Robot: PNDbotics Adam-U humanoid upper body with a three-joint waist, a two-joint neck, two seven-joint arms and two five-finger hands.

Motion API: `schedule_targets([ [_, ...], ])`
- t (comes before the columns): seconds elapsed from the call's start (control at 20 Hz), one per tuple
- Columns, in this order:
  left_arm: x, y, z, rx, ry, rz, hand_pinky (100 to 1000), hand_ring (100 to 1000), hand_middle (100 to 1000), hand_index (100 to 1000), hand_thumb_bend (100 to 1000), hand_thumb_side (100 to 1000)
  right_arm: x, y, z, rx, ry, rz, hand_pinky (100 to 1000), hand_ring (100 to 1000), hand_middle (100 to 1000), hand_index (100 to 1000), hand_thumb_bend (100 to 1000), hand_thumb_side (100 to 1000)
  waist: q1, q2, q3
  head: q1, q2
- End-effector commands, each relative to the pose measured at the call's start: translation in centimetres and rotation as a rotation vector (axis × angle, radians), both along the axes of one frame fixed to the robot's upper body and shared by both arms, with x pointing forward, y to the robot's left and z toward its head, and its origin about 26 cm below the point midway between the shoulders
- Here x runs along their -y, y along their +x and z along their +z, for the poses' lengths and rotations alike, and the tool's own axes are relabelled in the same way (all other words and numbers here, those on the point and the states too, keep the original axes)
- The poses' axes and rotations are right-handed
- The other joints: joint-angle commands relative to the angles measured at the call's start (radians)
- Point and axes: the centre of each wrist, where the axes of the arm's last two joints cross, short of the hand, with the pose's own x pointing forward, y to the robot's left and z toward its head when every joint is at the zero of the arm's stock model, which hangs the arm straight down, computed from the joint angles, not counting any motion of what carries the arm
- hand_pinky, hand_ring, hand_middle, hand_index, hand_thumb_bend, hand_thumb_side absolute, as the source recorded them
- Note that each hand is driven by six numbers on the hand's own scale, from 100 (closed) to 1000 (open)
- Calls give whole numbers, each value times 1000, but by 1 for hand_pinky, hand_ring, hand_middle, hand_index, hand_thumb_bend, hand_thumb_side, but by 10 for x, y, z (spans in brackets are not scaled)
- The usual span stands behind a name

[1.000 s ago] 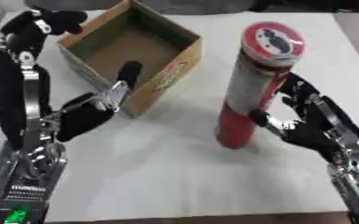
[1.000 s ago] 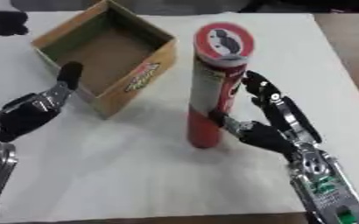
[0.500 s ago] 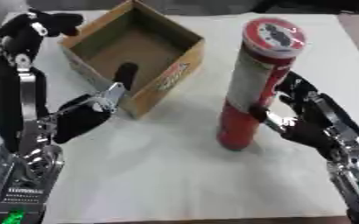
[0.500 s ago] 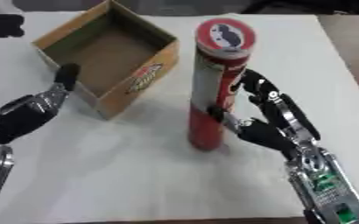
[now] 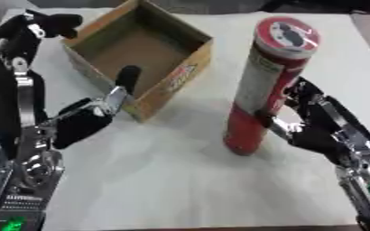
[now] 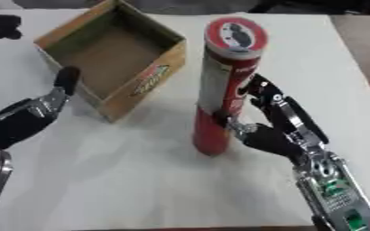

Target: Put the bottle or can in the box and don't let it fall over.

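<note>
One tall red can [image 5: 265,85] stands upright on the white table [image 5: 180,180], just right of the cardboard box [image 5: 141,54] and apart from it. I judge it rigid and fairly light, with a smooth, probably slippery wall; being so tall and narrow, it should tip easily, so I want my hold around mid-height or a little lower, not near the lid. My right robot hand [image 6: 267,131] is at the can's right side, thumb and fingers curling round its lower half, seemingly touching it. My left robot hand [image 5: 85,119] rests relaxed by the box's near corner, no finger against the wall. Nothing shows inside the open-topped box.
</note>
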Motion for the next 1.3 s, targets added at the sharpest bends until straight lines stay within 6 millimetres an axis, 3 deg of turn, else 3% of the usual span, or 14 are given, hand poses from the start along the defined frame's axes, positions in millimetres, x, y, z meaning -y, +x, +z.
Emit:
schedule_targets([
  [0.05,-1,-3,7,37,-7,-8,624,609,494,685,550,457,2,-2,8,39,-20,20,1000,1000,937,1000,524,358,0,-13,1,2,-6],
  [0.35,-2,-3,7,49,-2,-7,620,603,489,684,560,443,1,-2,9,49,-24,43,1000,1000,968,1000,505,368,-2,-15,5,2,-5],
  [0.95,-8,-3,0,113,4,68,599,594,487,690,586,404,-4,-1,11,59,-40,41,1000,1000,965,1000,587,485,-8,-15,20,-4,-2],
  [1.3,-10,-3,-2,110,-23,85,599,597,487,689,575,414,-6,1,16,65,-63,66,1000,1000,967,1000,583,431,-13,-15,24,-5,-1],
])
